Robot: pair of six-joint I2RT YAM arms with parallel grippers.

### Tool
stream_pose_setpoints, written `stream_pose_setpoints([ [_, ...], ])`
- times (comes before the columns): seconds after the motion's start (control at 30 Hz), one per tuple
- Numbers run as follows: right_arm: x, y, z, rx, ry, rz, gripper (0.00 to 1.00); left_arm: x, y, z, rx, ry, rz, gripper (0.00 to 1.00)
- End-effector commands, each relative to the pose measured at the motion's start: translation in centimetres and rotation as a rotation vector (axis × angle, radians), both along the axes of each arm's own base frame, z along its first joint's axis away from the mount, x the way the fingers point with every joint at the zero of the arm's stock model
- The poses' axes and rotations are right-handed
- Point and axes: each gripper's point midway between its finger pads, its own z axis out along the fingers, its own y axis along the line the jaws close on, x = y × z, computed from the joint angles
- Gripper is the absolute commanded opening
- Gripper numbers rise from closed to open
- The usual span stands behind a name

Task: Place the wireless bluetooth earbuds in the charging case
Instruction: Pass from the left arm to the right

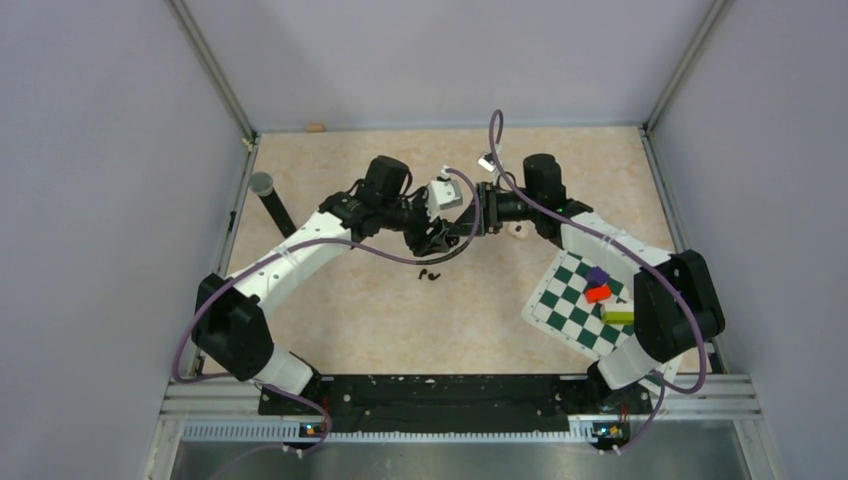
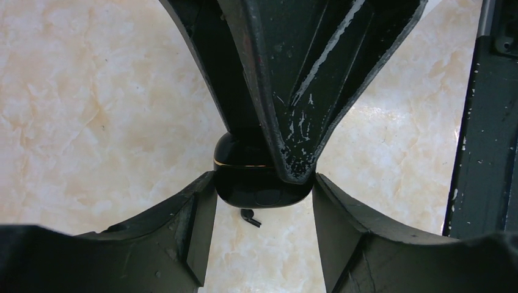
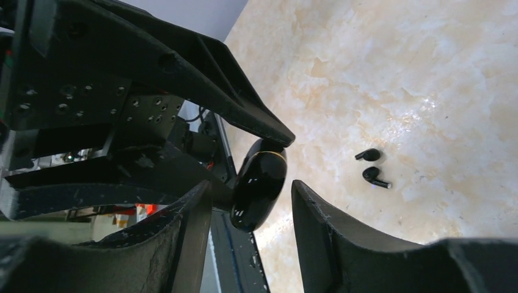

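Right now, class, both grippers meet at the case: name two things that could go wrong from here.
1. The glossy, rounded charging case is held only at the left gripper's fingertips. A push from the right gripper, whose jaws stand apart around it, could squirt it loose.
2. The earbuds lie loose on the table close by. A dropped case or a low finger might scatter them.

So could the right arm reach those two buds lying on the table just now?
Probably yes. The buds lie bare on the table, nothing over them. But the right arm has its jaws around the case held by the left jaws, so it must leave that first.
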Motion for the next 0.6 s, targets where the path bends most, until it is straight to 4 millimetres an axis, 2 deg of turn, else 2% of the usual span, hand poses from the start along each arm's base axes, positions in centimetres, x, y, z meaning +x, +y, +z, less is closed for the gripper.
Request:
stream_pose_setpoints([
  [0.0,0.2,1.2,2.1,0.036,-0.018,0.015,0.49,0.9,-0.5,-0.2,0.0,-0.047,0.024,0.6],
  [0.2,-0.2,1.3,2.0,0.032,0.037,0.005,0.41,1.0,-0.5,-0.3,0.005,-0.051,0.03,0.6],
  [0.57,0.4,1.3,0.5,-0.013,0.049,-0.024,0.42,0.9,-0.7,-0.1,-0.002,-0.046,0.024,0.6],
])
